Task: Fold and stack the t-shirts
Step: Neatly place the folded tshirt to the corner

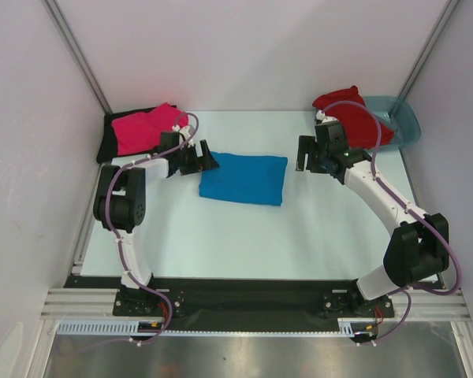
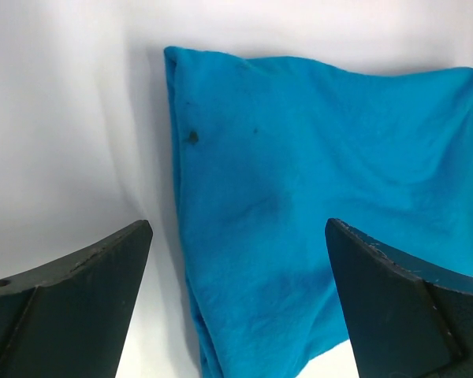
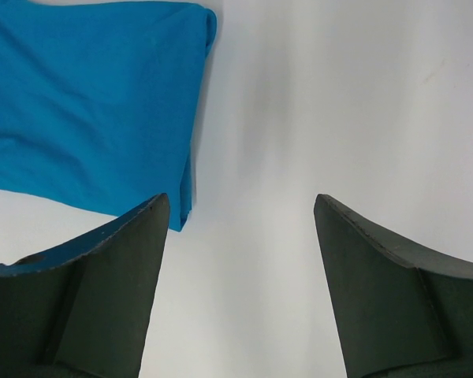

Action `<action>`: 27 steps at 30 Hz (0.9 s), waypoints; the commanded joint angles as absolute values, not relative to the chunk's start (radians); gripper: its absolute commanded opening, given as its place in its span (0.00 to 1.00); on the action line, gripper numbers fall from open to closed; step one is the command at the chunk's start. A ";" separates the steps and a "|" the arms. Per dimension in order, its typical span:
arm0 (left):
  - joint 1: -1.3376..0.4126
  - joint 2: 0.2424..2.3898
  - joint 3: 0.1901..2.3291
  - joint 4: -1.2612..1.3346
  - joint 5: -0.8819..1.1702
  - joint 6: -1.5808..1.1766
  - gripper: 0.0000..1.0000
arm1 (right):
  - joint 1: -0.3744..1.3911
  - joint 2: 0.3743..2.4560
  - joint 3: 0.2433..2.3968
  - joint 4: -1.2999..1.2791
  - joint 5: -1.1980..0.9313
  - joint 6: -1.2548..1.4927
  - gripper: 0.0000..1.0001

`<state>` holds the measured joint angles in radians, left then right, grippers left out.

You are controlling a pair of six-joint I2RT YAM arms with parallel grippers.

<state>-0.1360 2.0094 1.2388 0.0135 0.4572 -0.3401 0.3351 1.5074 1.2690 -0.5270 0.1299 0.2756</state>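
Left tool (image 1: 209,157), top view: jaws spread, empty, at left edge of the bright blue folded soft cloth t-shirt (image 1: 244,179), mid white table (image 1: 221,236). Right tool (image 1: 306,155) also spread, empty, just off its right edge.

Left wrist view: shirt is a neat rectangle w/ mild wrinkles and a few dark specks.

Right wrist view: shirt corner sits beside the left finger.

Prob. light, limp, non-slip. Pinch all layers at an edge, else the fold slumps.

Blue t-shirt (image 1: 243,179) folded into flat rectangle, centre of table (image 1: 221,236), slightly skewed (small dark specks near one edge). Pink t-shirt (image 1: 146,130) crumpled atop black t-shirt (image 1: 109,143), far left corner. Red t-shirt (image 1: 343,106) bunched, unfolded, far right corner.
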 commanded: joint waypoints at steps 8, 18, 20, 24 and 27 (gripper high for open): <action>-0.248 2.051 1.247 -0.095 0.469 -0.322 0.98 | 0.328 1.457 1.255 -0.532 0.123 0.273 0.80; -0.350 2.063 1.250 -0.094 0.454 -0.351 0.52 | 0.324 1.395 1.217 -0.548 0.140 0.275 0.80; -0.350 2.060 1.249 -0.094 0.451 -0.359 0.24 | 0.322 1.387 1.207 -0.549 0.141 0.275 0.80; -0.350 2.051 1.250 -0.074 0.479 -0.364 0.00 | 0.316 1.368 1.192 -0.552 0.146 0.276 0.80; -0.350 2.025 1.267 -0.061 0.502 -0.367 0.00 | 0.313 1.361 1.183 -0.555 0.144 0.278 0.80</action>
